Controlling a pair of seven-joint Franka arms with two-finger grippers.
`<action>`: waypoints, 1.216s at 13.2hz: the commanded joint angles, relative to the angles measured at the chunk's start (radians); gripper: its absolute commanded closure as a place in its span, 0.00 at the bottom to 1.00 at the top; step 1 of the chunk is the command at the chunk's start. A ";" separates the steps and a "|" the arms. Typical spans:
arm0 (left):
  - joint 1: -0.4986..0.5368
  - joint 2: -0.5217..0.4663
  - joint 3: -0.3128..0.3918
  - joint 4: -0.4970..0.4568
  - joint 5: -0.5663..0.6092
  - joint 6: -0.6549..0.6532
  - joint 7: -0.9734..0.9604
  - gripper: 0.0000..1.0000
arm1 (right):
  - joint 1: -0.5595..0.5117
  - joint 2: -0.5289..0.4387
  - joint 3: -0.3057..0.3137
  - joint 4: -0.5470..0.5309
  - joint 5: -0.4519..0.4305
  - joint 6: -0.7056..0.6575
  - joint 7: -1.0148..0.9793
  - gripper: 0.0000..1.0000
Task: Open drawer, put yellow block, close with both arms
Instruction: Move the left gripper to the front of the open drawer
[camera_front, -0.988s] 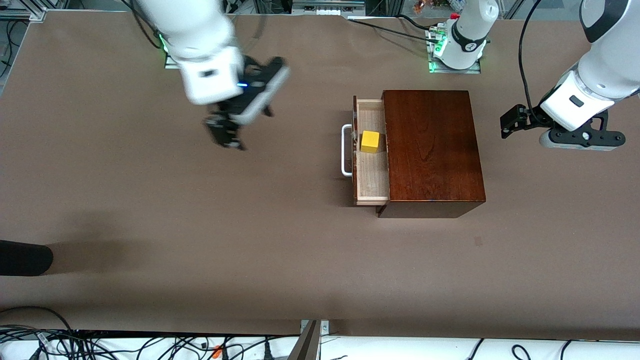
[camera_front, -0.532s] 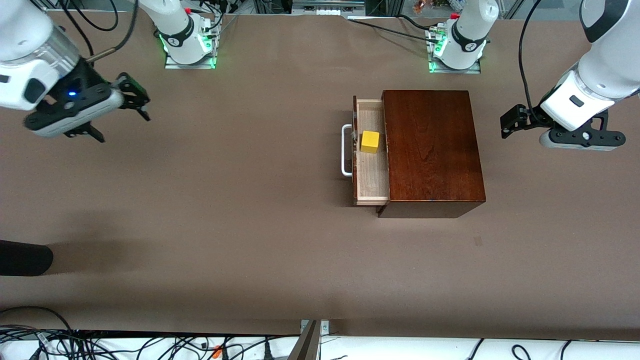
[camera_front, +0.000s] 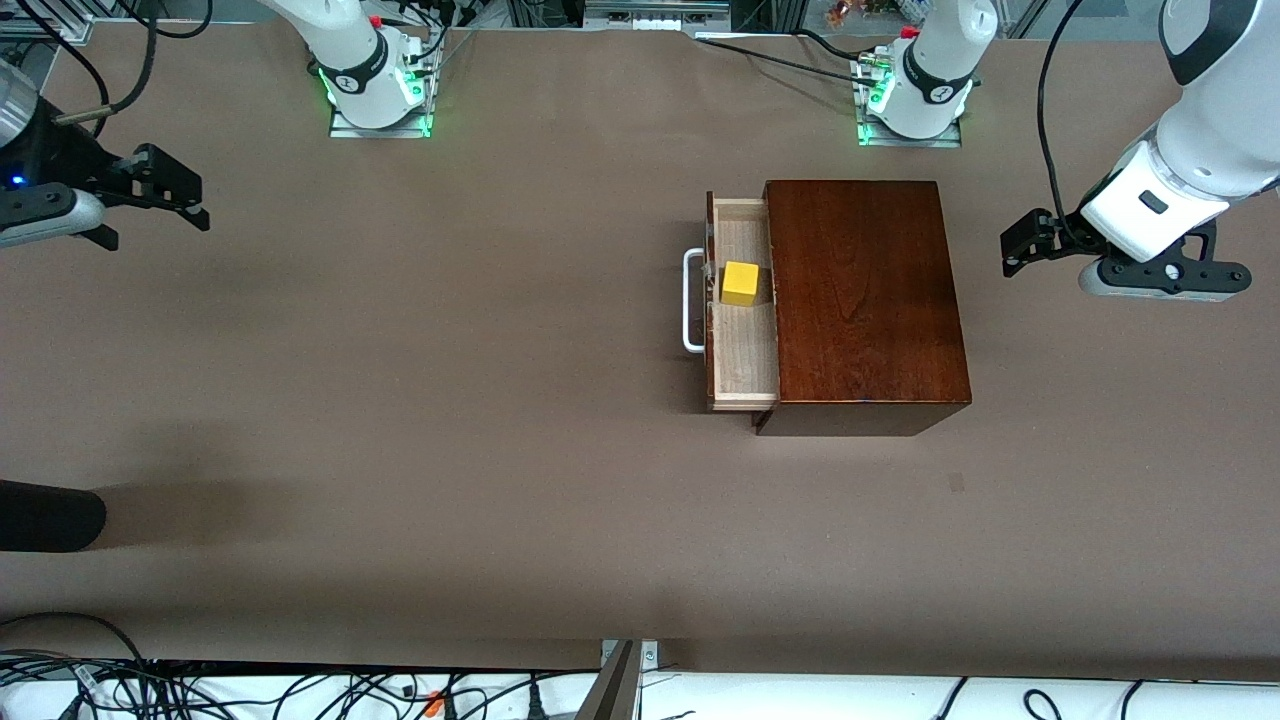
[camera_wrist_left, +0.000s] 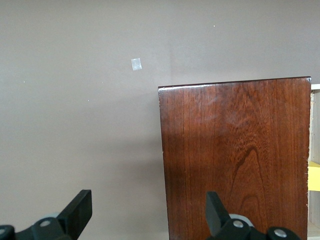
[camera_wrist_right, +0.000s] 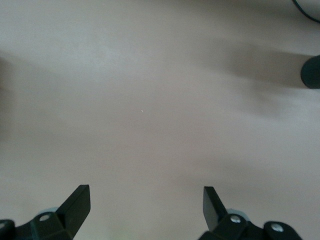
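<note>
I see the block (camera_front: 741, 283) lying in the half-open drawer (camera_front: 745, 350) at frame centre. My right gripper (camera_front: 150, 190) hangs empty, fingers apart, upper left; my left gripper (camera_front: 1030, 243) likewise, upper right beside the box (camera_front: 865, 300).

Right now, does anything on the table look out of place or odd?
Nothing looks damaged or spilled. The drawer stands part open with the yellow block inside, upright. Both end effectors, left and right, hang open over bare table, away from the box.
</note>
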 joint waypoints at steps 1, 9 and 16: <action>0.000 -0.018 -0.005 -0.004 0.031 -0.011 -0.011 0.00 | -0.002 -0.020 0.000 -0.018 0.003 -0.007 0.073 0.00; 0.000 -0.017 -0.007 0.007 0.031 -0.012 -0.009 0.00 | 0.001 0.038 0.005 0.017 -0.009 -0.012 0.114 0.00; -0.001 0.009 -0.005 0.032 0.028 -0.011 0.040 0.00 | 0.007 0.045 0.006 0.027 -0.012 -0.012 0.118 0.00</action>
